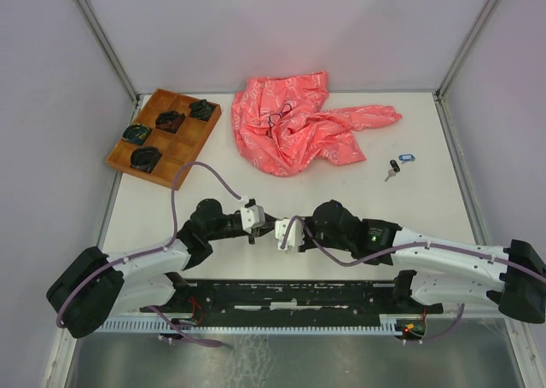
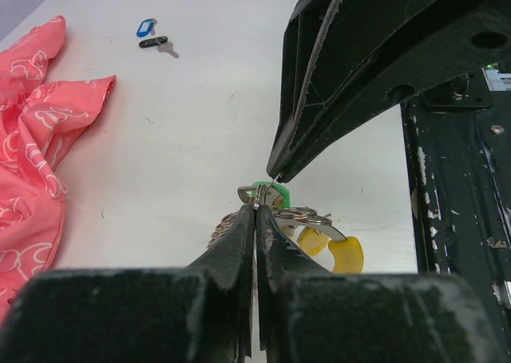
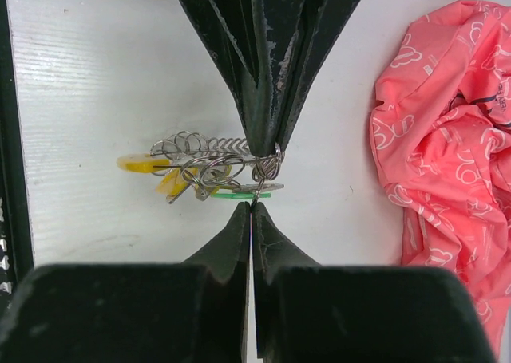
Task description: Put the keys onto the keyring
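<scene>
Nearest the bases, on the near side of the pink cloth [image 1: 294,128] and well apart from it, we see the left gripper [image 2: 255,207] and the right gripper [image 3: 251,205] meeting tip to tip over the white table [image 1: 409,209]. The left gripper's fingers are pressed together, and so are the right's. Each nips a thin wire loop [image 3: 257,189] that runs between the two tips. We cannot tell whether that loop belongs to a key or to the keyring. The keyring [image 3: 204,149], a coil of grey metal loops, sits right at the tips on the side away from the cloth. In the right wrist view it touches the left fingertips. Bunched with it are the green key [image 3: 239,194], right beside the right gripper's tip, and the yellow keys [image 3: 142,164], on the bundle's far end from the cloth. The bundle hangs clear of the table. Farther out, near the cloth's right-hand lower edge, lie the blue key [image 1: 406,158] and the black key [image 1: 392,168], just beside each other. A thin dark cord [image 1: 277,119] lies on the cloth's folds. Left of the cloth, near it, sits a wooden tray [image 1: 189,141] with dark bundles [image 1: 175,121] in four compartments, too small to identify.
</scene>
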